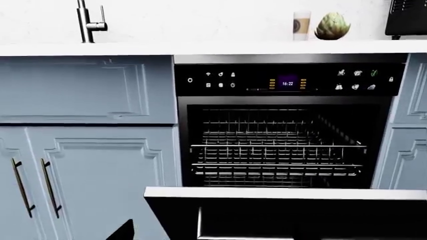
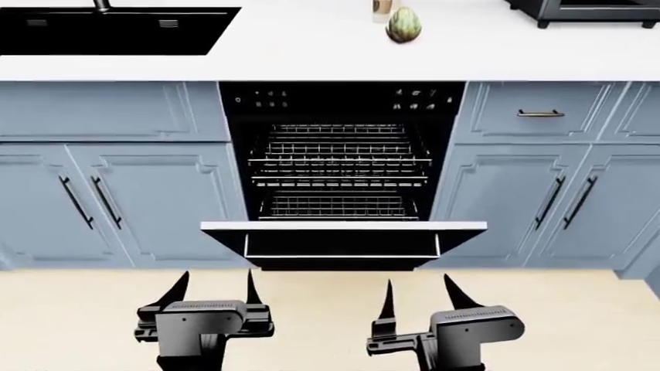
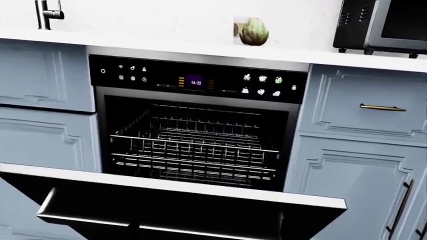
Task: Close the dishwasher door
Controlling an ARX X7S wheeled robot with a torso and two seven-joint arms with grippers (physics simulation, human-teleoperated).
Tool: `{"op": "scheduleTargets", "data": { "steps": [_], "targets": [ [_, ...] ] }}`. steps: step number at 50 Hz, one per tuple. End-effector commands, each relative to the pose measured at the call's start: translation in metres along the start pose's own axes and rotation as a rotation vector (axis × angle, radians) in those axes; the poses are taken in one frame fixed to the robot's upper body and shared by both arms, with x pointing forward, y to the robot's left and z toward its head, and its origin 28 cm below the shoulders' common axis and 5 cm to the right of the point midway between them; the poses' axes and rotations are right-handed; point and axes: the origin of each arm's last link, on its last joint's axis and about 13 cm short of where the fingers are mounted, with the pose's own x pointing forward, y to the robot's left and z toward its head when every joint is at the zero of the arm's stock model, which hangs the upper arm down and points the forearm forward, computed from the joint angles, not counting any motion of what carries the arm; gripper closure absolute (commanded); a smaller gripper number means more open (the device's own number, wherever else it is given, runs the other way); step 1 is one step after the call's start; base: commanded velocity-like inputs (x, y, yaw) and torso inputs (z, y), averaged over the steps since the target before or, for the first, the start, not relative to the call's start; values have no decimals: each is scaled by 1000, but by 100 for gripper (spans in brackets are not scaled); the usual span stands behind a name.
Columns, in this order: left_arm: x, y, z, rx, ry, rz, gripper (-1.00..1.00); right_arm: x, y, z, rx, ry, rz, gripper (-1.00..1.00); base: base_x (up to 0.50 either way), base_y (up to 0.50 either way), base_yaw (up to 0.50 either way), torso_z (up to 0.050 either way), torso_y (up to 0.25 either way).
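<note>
The dishwasher door (image 2: pixel 344 246) is a glossy black panel with a pale silver top edge and a wide bar handle standing out from its front. It hangs partly open, tilted out from the cabinet front, and the wire racks (image 2: pixel 341 162) show behind it. The door also shows in the left wrist view (image 1: pixel 287 215) and the right wrist view (image 3: pixel 167 205). My left gripper (image 2: pixel 218 280) is open and empty, low in front of the door's left end. My right gripper (image 2: pixel 419 284) is open and empty, in front of the door's right part. Neither touches the door.
Blue-grey cabinet doors (image 2: pixel 134 201) with dark bar handles flank the dishwasher on both sides. On the white counter (image 2: pixel 309 54) are an artichoke (image 2: pixel 403 25), a cup (image 2: pixel 382 6), a black sink (image 2: pixel 113 31) and a toaster oven (image 2: pixel 588 9). The floor (image 2: pixel 330 309) is pale.
</note>
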Motion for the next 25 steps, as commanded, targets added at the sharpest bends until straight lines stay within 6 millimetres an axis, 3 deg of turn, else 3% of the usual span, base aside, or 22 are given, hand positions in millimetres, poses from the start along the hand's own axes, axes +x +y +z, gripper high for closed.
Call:
{"op": "scheduleTargets", "data": {
  "steps": [1, 25],
  "targets": [
    [-1, 0, 0, -5, 1, -4, -100, 0, -1, 1, 3, -1, -13, -100, 0, 0, 0, -50, 16],
    [-2, 0, 2, -3, -8, -13, -100, -2, 0, 2, 3, -8, -9, -100, 0, 0, 0, -50, 14]
  ]
}}
